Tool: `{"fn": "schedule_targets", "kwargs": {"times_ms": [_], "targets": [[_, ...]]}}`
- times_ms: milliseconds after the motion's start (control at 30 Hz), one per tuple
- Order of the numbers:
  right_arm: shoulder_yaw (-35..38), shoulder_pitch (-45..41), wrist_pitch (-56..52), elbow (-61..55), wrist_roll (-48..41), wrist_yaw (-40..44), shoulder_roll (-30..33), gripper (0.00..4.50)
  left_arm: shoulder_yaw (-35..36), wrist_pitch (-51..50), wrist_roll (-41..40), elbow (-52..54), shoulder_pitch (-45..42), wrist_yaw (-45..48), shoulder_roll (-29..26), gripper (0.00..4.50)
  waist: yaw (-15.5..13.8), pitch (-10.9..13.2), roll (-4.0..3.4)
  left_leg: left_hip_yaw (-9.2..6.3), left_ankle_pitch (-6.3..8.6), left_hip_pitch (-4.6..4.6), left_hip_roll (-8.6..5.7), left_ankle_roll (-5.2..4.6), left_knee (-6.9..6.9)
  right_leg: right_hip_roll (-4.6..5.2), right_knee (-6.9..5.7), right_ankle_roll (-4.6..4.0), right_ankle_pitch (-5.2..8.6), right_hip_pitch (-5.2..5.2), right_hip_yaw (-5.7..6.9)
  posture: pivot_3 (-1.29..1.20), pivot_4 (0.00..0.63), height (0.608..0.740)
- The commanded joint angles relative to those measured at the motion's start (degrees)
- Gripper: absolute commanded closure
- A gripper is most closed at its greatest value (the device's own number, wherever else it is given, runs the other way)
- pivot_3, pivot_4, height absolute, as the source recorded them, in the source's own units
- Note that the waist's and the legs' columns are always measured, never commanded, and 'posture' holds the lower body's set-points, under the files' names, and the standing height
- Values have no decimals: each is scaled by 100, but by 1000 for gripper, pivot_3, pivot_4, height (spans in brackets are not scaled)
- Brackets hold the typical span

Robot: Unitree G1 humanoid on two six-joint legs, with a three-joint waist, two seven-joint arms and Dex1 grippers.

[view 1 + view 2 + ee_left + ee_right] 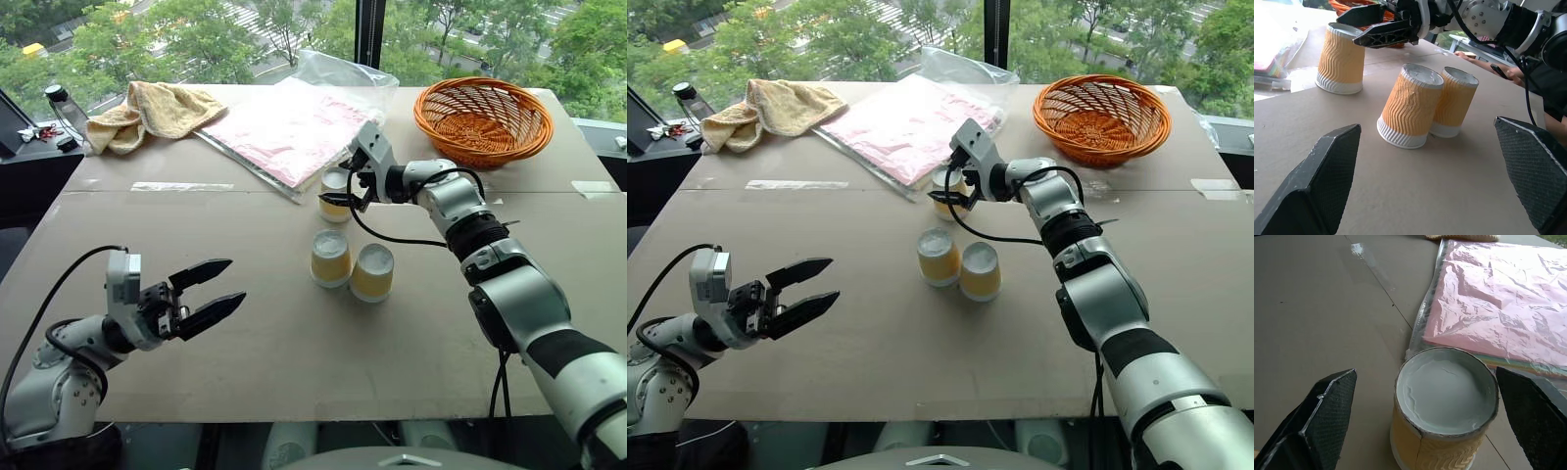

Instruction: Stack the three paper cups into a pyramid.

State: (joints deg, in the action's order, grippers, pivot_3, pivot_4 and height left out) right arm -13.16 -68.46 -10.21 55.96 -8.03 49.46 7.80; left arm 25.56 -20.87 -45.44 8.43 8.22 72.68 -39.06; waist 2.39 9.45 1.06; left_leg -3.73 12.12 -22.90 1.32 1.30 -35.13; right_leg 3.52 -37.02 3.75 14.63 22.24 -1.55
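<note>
- Three paper cups stand upside down, white bases up, on the brown table. None is stacked.
- Two of them sit side by side and touching near the table's middle: the left cup of the pair and the right cup of the pair. In the left wrist view both lean slightly.
- The third cup stands apart, at about 12 o'clock from the pair, just beside the near edge of the pink plastic-wrapped packet.
- The right gripper reaches across to this third cup. Its claw is wide, one black finger on either side of the cup's top; the right wrist view shows a gap between the left finger and the cup, so nothing is held.
- The left gripper hovers above the table at about 8 o'clock from the pair, pointing toward them, claw wide and empty.
- An orange wicker basket sits at about 1 o'clock from the pair, well apart.
- A yellow towel lies crumpled at about 10 o'clock, near the far left corner.
</note>
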Motion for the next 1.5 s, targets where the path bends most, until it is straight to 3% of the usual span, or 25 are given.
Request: {"fn": "schedule_targets", "kwargs": {"times_ms": [33,100,133,200,300,500,633,733,833,967,1233,1500], "targets": [[217,-366,420,522,183,-175,-120,57,237,60,-176,246,97,-34,-2,0,8,0,0,1,0,0,0,0,0,0,2,0,0,0,-1,0,150,740],[287,-448,549,792,272,-265,-171,57,259,69,-190,282,149,-47,4,0,13,1,-1,3,0,0,0,0,0,0,2,0,0,0,-3,0,150,740],[337,-477,595,881,288,-271,-186,282,266,72,-194,293,163,-56,9,0,7,1,-1,3,0,0,0,0,1,0,2,0,0,0,-3,0,150,740],[425,-508,664,975,315,-233,-187,851,275,78,-195,311,182,-75,23,0,7,2,-2,2,0,0,0,0,1,0,2,0,0,0,-2,0,150,740],[504,-505,787,918,362,-65,-67,2177,247,100,-177,288,174,-81,47,0,17,3,-5,3,0,0,0,0,1,0,1,0,0,1,-3,0,150,740],[892,-519,680,33,20,493,490,2216,142,104,-179,250,57,-31,57,0,-1,31,-11,3,0,-2,-1,0,1,0,2,0,0,0,-3,0,150,740],[1178,-201,-525,-1872,-572,1087,1169,2216,58,95,-181,277,5,84,39,0,-13,40,-15,0,0,-10,-1,0,1,1,5,1,-1,2,-1,0,150,740],[1296,626,-2318,-4541,-1489,1457,2046,2216,39,68,-240,283,-46,241,-14,0,-23,38,-12,-2,1,-13,0,0,2,2,15,2,0,2,4,0,150,740],[1529,1371,-3648,-6495,-2276,1184,2632,2216,113,180,-274,214,-81,461,-41,0,-36,39,-13,-5,1,-19,0,0,6,5,22,2,1,2,7,0,150,740],[1704,2146,-4530,-8056,-2841,539,2857,2216,241,820,-292,139,-154,870,245,0,23,39,-14,8,1,-4,1,-1,5,5,11,1,1,2,-3,0,150,740],[1318,2655,-5115,-9164,-3083,-730,2399,2216,232,709,-689,-281,-215,1679,157,0,-17,31,2,13,1,-3,2,-2,-21,4,12,1,0,-6,-8,0,150,740],[886,2700,-5136,-9184,-3020,-1111,2377,2216,215,629,-624,-457,-236,1711,76,0,-19,31,2,6,1,-11,2,-2,-14,3,16,1,1,-1,-5,0,150,740]]}}
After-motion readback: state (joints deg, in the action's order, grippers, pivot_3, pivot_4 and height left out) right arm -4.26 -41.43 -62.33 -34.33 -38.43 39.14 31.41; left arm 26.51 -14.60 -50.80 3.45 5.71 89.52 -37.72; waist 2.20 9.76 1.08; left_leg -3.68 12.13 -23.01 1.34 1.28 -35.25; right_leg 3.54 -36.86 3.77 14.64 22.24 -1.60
